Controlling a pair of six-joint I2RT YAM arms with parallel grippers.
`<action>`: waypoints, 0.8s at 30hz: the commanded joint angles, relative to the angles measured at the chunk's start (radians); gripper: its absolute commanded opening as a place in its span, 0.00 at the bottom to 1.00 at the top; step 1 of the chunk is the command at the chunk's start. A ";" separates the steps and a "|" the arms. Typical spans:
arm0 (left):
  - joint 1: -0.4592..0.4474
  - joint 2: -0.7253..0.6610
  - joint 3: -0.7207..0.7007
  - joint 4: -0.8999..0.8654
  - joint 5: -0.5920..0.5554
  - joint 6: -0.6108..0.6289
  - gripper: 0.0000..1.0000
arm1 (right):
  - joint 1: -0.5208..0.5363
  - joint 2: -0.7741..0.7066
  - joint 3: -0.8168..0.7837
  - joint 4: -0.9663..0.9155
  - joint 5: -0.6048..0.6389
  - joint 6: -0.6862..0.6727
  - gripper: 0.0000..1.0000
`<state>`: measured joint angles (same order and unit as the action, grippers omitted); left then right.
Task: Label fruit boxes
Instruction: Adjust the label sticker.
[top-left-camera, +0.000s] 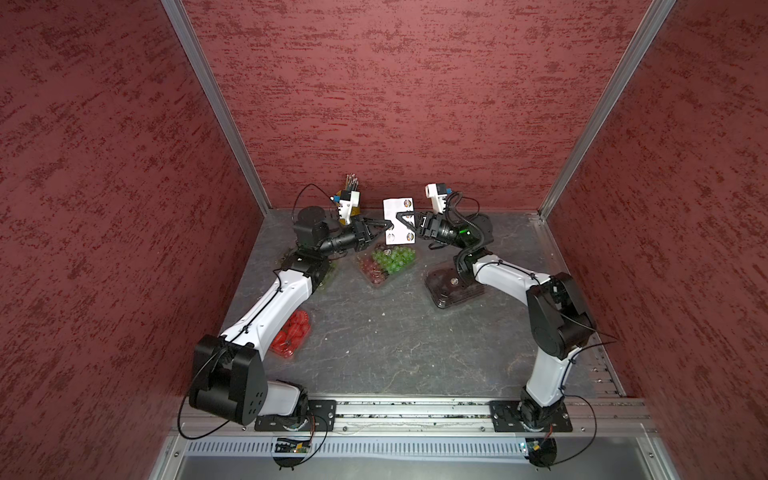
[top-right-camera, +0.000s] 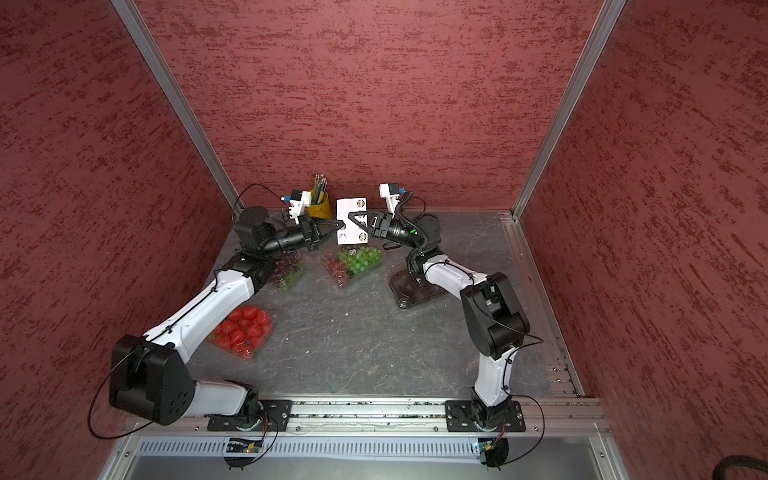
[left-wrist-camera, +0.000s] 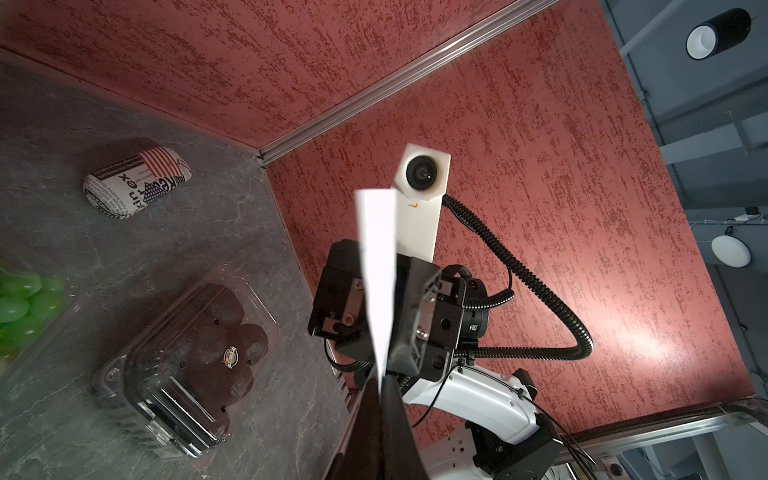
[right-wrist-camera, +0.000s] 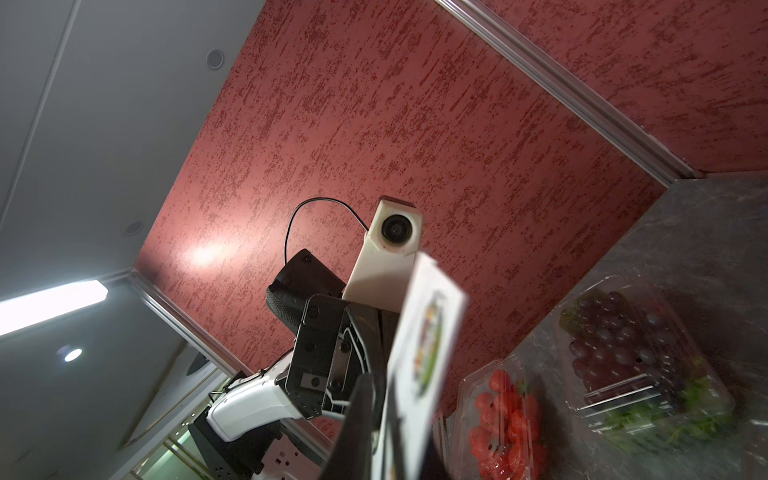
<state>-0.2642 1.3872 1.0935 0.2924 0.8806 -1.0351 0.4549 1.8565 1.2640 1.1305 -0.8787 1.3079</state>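
The left fingers (top-left-camera: 380, 225) pinch the sticker sheet's (top-left-camera: 395, 205) edge, the right fingers (top-left-camera: 415, 218) reach across from its opposite edge, grip unclear, with the grape punnet (top-left-camera: 392, 259) below them.

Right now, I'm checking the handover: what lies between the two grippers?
The white sticker sheet, raised off the table; the left gripper pinches one edge, the right gripper meets it from the opposite side. Both top views show it.
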 joint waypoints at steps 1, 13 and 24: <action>0.001 -0.012 -0.001 0.025 -0.005 0.004 0.00 | 0.005 -0.044 -0.013 0.017 0.008 -0.011 0.25; 0.013 0.029 0.030 0.096 0.014 -0.049 0.00 | 0.005 -0.085 -0.061 -0.027 -0.014 -0.063 0.22; 0.014 0.042 0.037 0.128 0.025 -0.069 0.00 | 0.005 -0.078 -0.049 -0.076 -0.015 -0.098 0.07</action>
<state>-0.2562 1.4220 1.1038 0.3729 0.8902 -1.0924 0.4549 1.8008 1.2137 1.0588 -0.8848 1.2243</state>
